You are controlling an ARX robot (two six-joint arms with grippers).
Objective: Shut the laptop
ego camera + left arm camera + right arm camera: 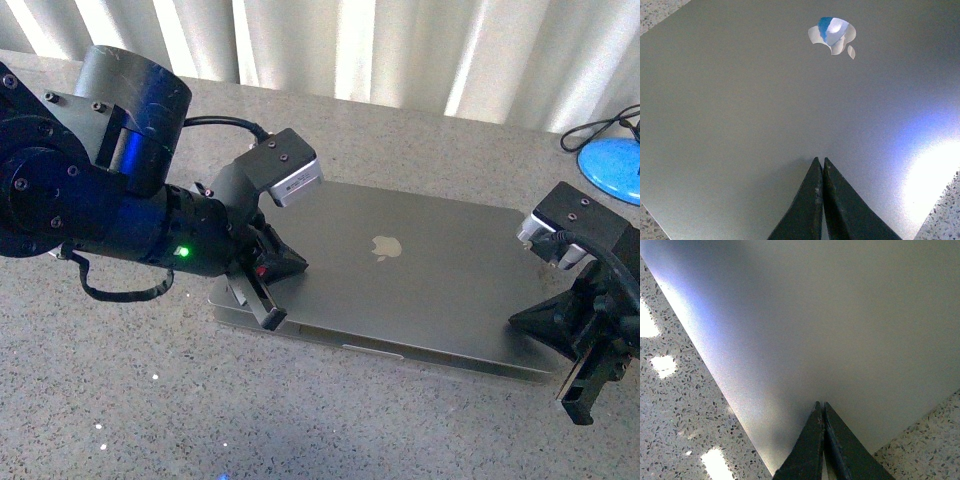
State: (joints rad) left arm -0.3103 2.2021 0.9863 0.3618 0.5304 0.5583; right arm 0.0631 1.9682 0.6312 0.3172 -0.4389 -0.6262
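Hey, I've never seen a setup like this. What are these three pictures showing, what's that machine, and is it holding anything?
It is a robot with two arms. The wide picture comes from a camera on its body; the other two come from cameras on its wrists, close above the lid. A closed silver laptop lies on a speckled table, a blue object beyond it. The left hand and right hand are both pinched shut at the lid, holding nothing.

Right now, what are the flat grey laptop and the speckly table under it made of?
The flat silver-grey laptop looks like matte metal, probably aluminium: smooth lid with a soft sheen, mirror-shiny logo. The speckled grey table looks like polished stone or terrazzo: embedded chips, glossy light reflections.
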